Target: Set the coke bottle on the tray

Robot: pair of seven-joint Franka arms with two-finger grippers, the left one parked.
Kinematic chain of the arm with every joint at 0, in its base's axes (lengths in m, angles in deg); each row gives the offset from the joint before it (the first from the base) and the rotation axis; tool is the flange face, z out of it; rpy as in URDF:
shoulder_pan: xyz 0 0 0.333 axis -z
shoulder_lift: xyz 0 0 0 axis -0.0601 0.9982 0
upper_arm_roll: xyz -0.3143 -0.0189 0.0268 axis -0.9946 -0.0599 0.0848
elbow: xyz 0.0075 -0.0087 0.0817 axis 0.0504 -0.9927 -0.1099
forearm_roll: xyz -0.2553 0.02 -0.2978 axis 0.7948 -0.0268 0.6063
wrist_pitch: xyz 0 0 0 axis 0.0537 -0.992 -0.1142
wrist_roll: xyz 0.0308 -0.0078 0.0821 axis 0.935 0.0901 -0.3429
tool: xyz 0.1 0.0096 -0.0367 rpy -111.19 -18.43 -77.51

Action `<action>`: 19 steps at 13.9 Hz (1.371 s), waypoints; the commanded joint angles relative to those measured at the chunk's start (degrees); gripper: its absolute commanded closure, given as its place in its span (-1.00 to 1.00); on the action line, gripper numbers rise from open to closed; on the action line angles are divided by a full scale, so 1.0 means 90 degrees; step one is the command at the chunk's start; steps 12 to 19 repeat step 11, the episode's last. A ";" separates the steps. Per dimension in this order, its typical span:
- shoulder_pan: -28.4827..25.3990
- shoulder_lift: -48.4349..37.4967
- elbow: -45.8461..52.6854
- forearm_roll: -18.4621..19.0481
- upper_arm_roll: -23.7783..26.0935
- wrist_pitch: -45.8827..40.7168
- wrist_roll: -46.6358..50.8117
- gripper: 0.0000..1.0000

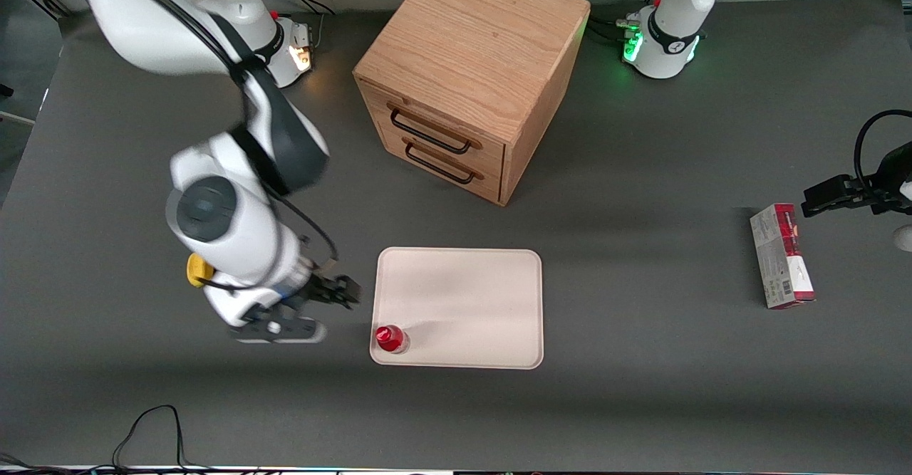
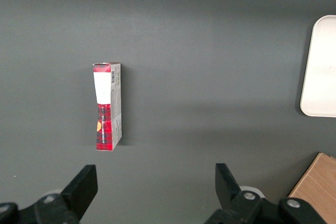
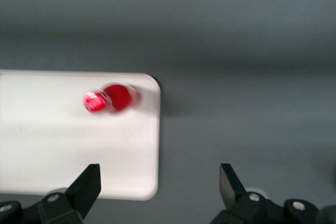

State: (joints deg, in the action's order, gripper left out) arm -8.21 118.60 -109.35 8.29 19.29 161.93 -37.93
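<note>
The coke bottle point(image 1: 390, 338) stands upright on the cream tray point(image 1: 470, 297), in the tray corner nearest the front camera on the working arm's side. It also shows in the right wrist view point(image 3: 113, 98) on the tray point(image 3: 63, 150). My gripper point(image 1: 340, 294) is open and empty, off the tray, just outside its edge toward the working arm's end, apart from the bottle. In the right wrist view the gripper point(image 3: 160, 182) has its jaws wide apart over the tray's corner and bare table.
A wooden drawer cabinet point(image 1: 470, 76) stands farther from the front camera than the tray. A yellow lump point(image 1: 198, 270) lies partly hidden by my arm. A red-and-grey carton point(image 1: 781, 256) lies toward the parked arm's end and shows in the left wrist view point(image 2: 107, 106).
</note>
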 commanded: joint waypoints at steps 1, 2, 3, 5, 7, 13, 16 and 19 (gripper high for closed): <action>0.0366 -0.1906 -0.1862 -0.0923 -0.0608 -0.0231 -0.0906 -1.00; 0.0735 -0.2550 -0.2496 -0.1101 -0.0638 -0.0270 -0.1287 -1.00; 0.1029 -0.3156 -0.3160 -0.1151 -0.0639 -0.0271 -0.1706 -1.00; 0.1314 -0.4008 -0.4032 -0.1171 -0.0910 -0.0271 -0.2353 -1.00; 0.1315 -0.4469 -0.4367 -0.1171 -0.1272 -0.0271 -0.2365 -1.00; 0.1354 -0.4588 -0.4397 -0.1161 -0.1303 -0.0369 -0.2306 -1.00; 0.1354 -0.4588 -0.4397 -0.1161 -0.1303 -0.0369 -0.2306 -1.00; 0.1354 -0.4588 -0.4397 -0.1161 -0.1303 -0.0369 -0.2306 -1.00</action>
